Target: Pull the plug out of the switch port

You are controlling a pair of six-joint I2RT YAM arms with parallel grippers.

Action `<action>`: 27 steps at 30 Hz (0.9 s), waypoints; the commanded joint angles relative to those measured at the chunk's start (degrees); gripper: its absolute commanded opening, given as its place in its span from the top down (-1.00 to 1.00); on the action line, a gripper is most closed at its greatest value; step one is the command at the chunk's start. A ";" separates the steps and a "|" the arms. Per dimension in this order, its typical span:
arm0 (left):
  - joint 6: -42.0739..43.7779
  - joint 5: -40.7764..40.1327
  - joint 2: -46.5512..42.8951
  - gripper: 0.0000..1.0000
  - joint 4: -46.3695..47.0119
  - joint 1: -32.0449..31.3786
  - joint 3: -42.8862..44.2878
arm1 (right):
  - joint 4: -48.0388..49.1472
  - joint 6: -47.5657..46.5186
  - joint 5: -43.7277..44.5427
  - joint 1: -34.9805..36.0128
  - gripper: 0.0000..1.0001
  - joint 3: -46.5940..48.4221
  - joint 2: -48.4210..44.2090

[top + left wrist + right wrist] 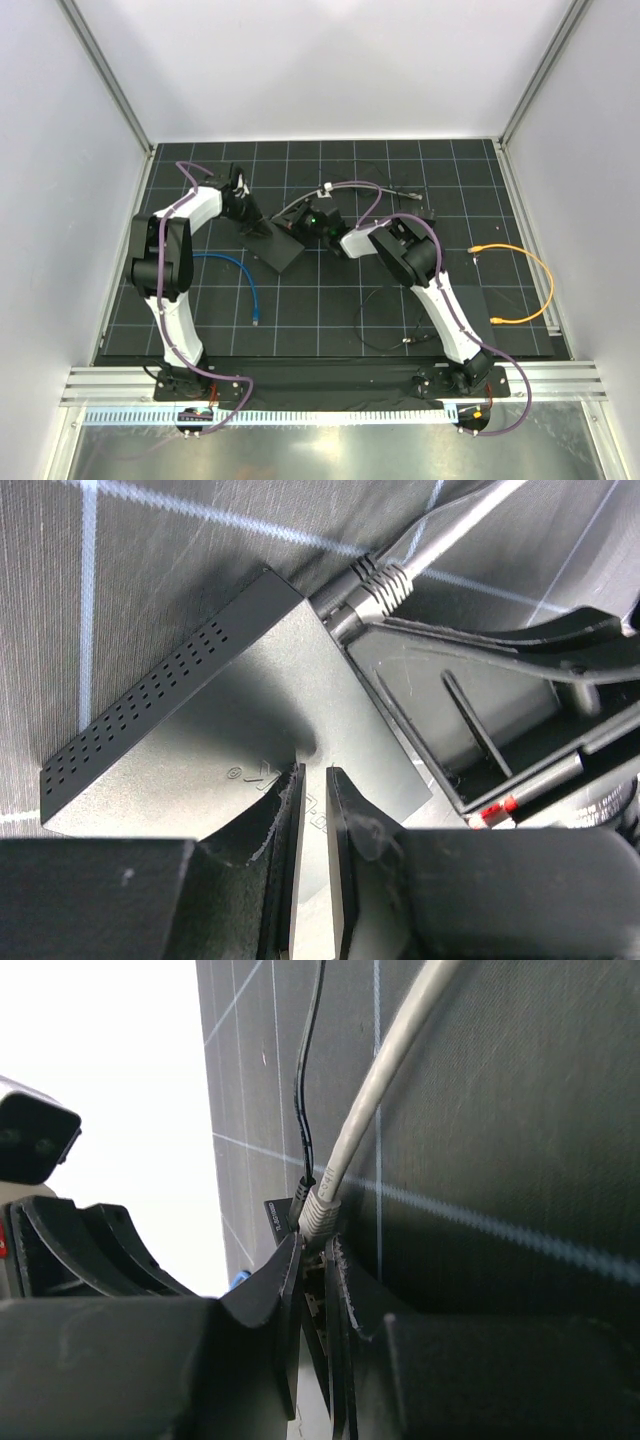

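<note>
Left tool (314, 790) jaws narrow, tips on top face of switch (200, 730), likely bracing it against pull; firm pinch cannot tell. Right tool (317, 1255) narrow too, clamped on plug (320, 1210) at fingertips; plug seated in port at switch far corner. Grey cable (390, 1070) trails beyond over bench (520, 1110).

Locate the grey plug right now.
The grey plug sits in the corner port of the switch, near the top view's centre, with the right gripper clamped at its boot.

Both arms reach forward and angle inward. Left hand (312, 780) fingers a slit apart. Right hand (312, 1245) fingers nearly together.
</note>
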 commanded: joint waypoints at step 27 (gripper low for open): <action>3.11 -7.44 5.75 0.59 -4.36 -0.34 -2.94 | -1.49 5.60 2.92 -5.98 0.97 2.05 1.42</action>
